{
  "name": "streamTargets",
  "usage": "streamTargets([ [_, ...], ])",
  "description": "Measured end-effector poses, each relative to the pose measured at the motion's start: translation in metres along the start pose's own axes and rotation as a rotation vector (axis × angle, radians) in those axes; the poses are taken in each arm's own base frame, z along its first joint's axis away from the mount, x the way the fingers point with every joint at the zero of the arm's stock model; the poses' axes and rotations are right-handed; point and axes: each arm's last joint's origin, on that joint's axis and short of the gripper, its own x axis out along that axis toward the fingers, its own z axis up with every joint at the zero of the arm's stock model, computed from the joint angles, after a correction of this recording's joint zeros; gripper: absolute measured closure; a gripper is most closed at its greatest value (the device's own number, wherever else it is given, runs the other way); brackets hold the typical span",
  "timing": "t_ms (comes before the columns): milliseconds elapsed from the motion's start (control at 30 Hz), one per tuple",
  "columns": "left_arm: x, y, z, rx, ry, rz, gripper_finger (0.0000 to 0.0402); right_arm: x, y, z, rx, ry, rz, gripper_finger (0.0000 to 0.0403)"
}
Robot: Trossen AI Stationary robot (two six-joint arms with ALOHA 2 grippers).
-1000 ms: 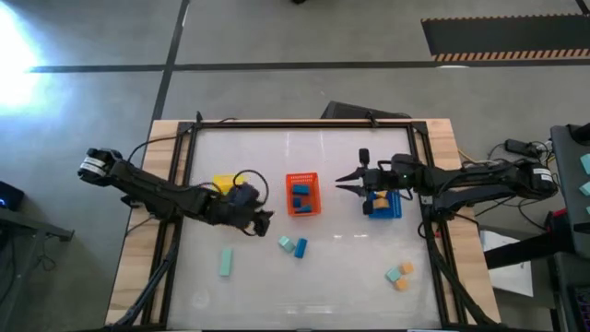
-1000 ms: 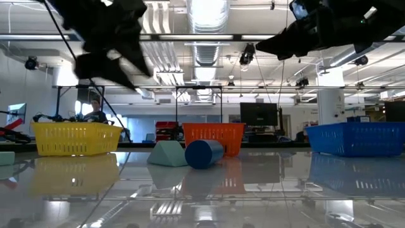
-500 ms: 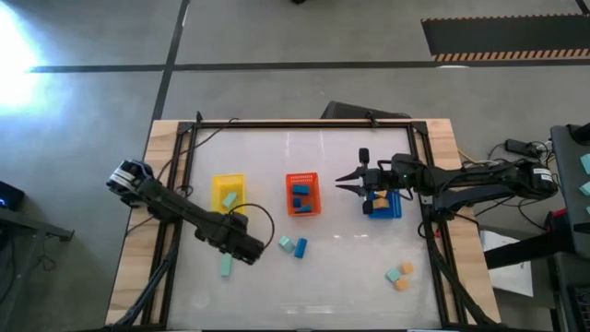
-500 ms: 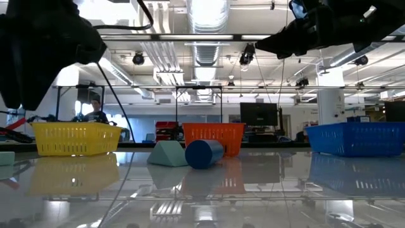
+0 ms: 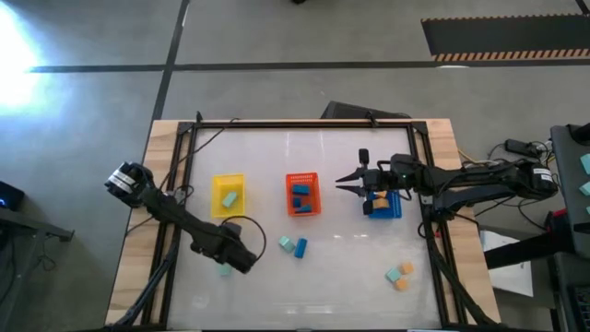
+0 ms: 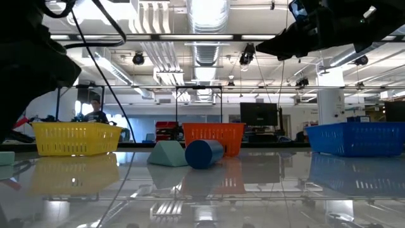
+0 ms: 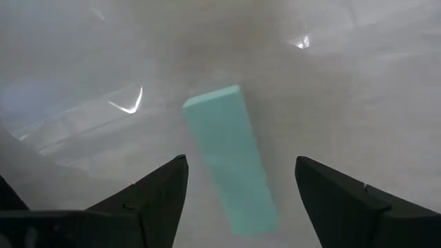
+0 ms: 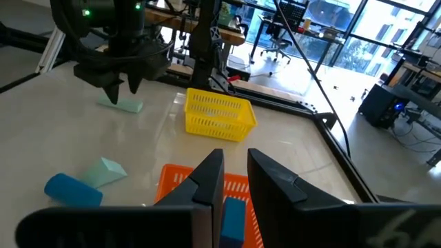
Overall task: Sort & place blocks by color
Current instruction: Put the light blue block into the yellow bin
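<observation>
A pale teal bar [image 5: 224, 269] lies flat on the table, mostly under my left gripper [image 5: 229, 264]. In the left wrist view the bar [image 7: 231, 162] shows between the fingers of my left gripper [image 7: 241, 164], which is open and stands on either side of it without touching. My right gripper [image 5: 339, 183] hovers between the orange basket [image 5: 301, 208] and the blue basket [image 5: 392, 210], and in its wrist view my right gripper [image 8: 234, 155] is open by a narrow gap and empty. A teal wedge [image 5: 287, 243] and a blue cylinder [image 5: 300, 247] lie mid-table.
The yellow basket [image 5: 218, 195] holds a teal block, the orange basket holds blue blocks, and the blue basket holds an orange block [image 5: 379, 197]. One teal block [image 5: 394, 274] and two orange blocks [image 5: 404, 277] lie near the right near corner. A black frame [image 5: 304, 124] rims the table.
My left gripper has travelled from beside the yellow basket toward the table's near edge and a little left, coming down over the pale teal bar. My right arm has kept still.
</observation>
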Motion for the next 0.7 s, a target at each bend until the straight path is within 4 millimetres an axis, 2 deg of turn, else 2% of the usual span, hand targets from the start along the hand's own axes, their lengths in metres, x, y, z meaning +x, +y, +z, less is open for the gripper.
streamTargets([
  [233, 0.015, 0.005, -0.003, -0.013, 0.006, -0.014, 0.0151, 0.0, 0.0, 0.0, -0.009, 0.0, 0.0, 0.0346],
  [367, 0.027, 0.009, -0.002, -0.01, 0.012, -0.046, 0.0166, 0.0, 0.0, 0.0, -0.009, 0.0, 0.0, 0.0346],
  [500, 0.029, 0.01, -0.001, -0.01, 0.012, -0.053, 0.0203, 0.0, 0.0, 0.0, -0.008, -0.001, 0.0, 0.0346],
  [700, 0.029, 0.009, -0.001, -0.013, 0.009, -0.058, 0.0281, 0.0, 0.0, 0.0, -0.008, -0.001, 0.0, 0.0346],
])
